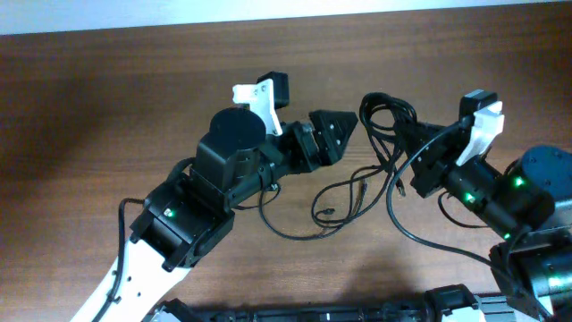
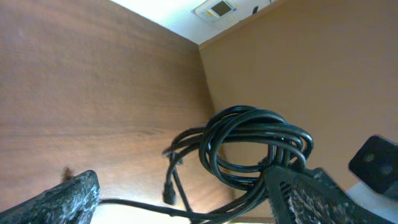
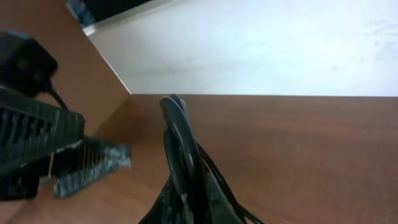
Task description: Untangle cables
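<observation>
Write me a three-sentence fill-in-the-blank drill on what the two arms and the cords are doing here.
1. The right pincer is clamped on a coil of thin black ____.
2. The left pincer holds nothing, and its jaws stand ____.
3. Loose cable loops with small plug ends lie on the brown wood-grain ____.

Missing words: cables; open; table.

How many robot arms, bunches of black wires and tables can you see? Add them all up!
Robot arms: 2 (left arm, right arm)
Cable tangle: 1
Table: 1
Total: 4
</observation>
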